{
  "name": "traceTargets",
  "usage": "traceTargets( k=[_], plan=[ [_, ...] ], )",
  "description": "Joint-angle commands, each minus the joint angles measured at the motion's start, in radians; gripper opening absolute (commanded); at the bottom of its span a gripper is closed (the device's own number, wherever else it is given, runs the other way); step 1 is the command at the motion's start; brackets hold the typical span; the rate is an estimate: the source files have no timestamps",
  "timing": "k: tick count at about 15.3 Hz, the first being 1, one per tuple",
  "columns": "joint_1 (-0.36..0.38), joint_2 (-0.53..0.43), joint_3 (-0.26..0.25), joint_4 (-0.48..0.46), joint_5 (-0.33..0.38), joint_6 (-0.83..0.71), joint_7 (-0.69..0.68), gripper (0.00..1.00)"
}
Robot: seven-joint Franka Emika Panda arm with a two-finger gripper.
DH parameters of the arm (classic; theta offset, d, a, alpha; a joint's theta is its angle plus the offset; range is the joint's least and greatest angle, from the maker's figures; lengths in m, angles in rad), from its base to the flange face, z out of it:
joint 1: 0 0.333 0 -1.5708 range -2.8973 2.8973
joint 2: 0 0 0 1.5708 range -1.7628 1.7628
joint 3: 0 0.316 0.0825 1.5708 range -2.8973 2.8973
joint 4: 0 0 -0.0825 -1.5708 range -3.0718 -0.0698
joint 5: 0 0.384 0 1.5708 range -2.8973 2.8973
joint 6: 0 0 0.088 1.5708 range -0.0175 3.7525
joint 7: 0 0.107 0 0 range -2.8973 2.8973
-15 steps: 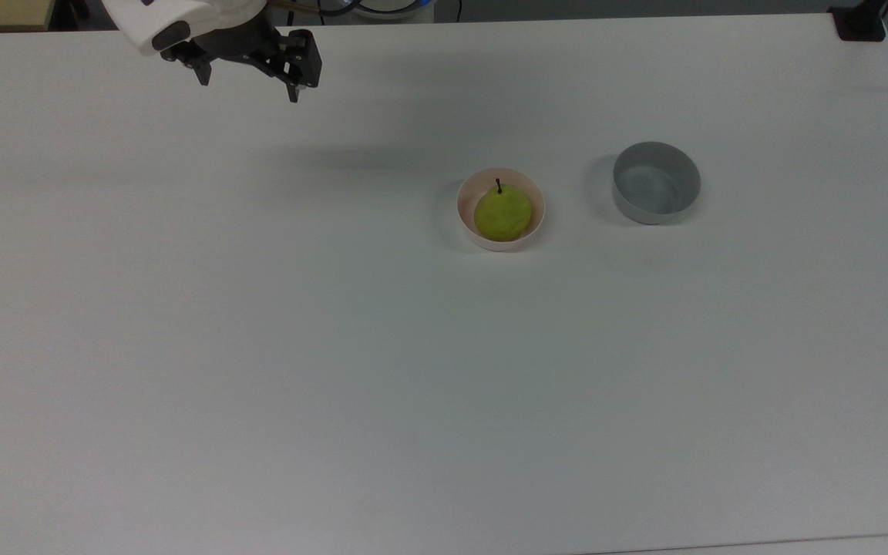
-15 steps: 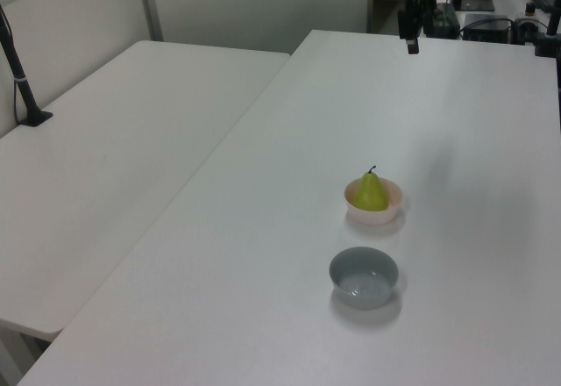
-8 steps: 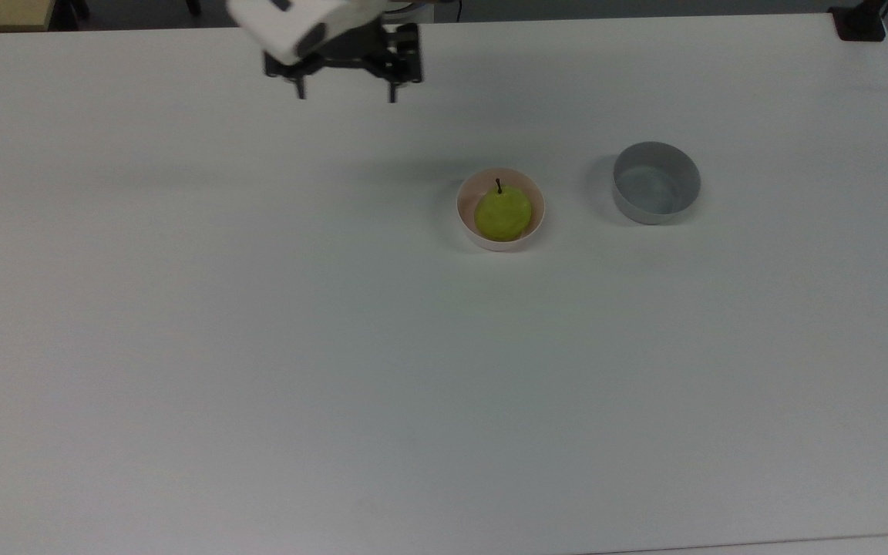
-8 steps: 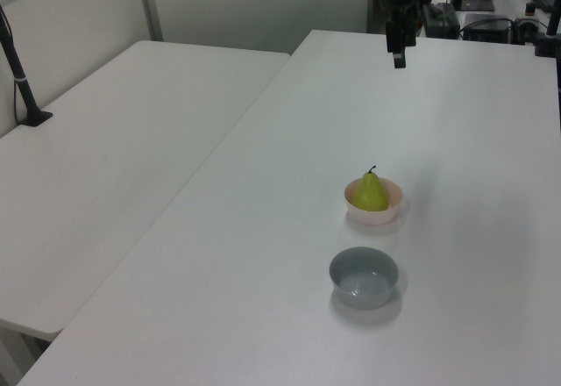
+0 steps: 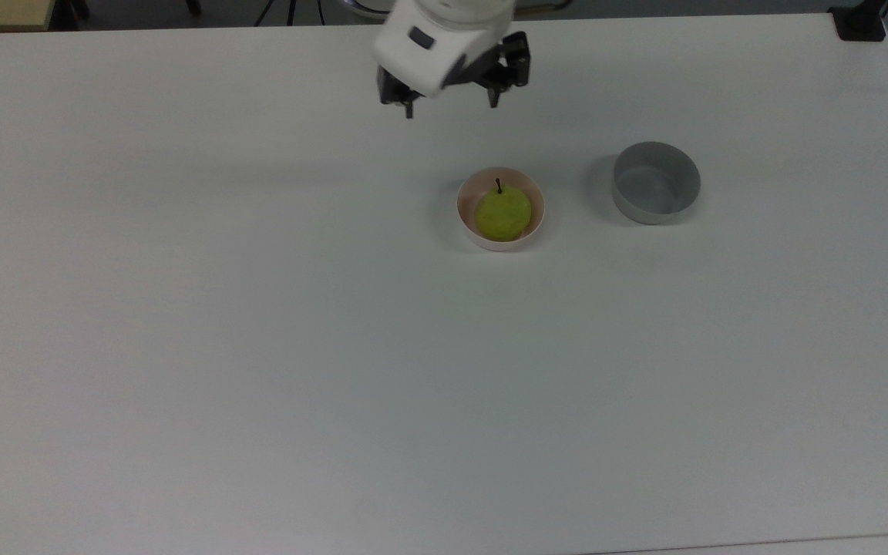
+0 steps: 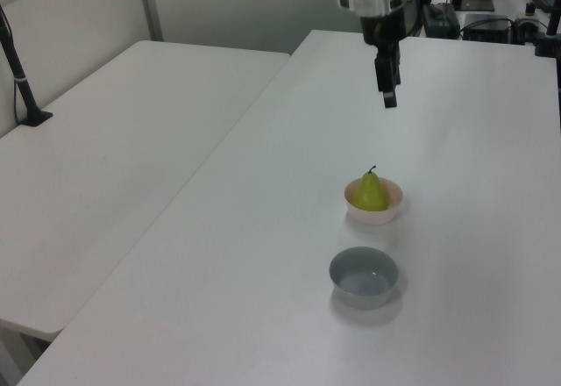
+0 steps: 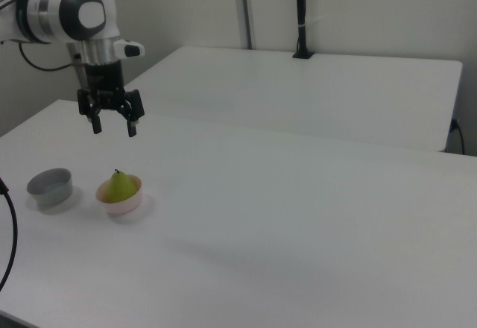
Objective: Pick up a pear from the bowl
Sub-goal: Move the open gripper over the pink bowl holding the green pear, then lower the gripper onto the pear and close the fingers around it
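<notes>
Standing upright in the bowl (image 5: 463, 208), the pear (image 5: 502, 213) was judged light, firm, smooth-skinned, best gripped across its belly; the gripper (image 7: 112, 127) was spread, empty.

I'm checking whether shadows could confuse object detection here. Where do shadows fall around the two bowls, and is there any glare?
Top view: the grey bowl casts a soft shadow toward the top view's left; the pink bowl with the pear casts a fainter one. Left view: a dim shadow lies under the grey bowl. No strong glare on the table; lighting is even and diffuse.
</notes>
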Motion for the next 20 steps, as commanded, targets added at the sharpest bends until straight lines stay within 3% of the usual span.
traceTargets(
  k=[1, 8, 14, 16, 19, 20],
  plan=[
    [0.066, 0.067, -0.015, -0.014, 0.012, 0.117, 0.070, 1.00],
    [0.132, 0.219, -0.016, -0.025, -0.007, 0.186, 0.091, 1.00],
    [0.149, 0.267, -0.016, -0.051, -0.094, 0.186, 0.099, 0.99],
    [0.149, 0.272, -0.016, -0.053, -0.109, 0.186, 0.099, 0.85],
    [0.149, 0.279, -0.016, -0.053, -0.108, 0.186, 0.099, 0.38],
    [0.149, 0.278, -0.015, -0.053, -0.106, 0.184, 0.099, 0.28]
  ],
)
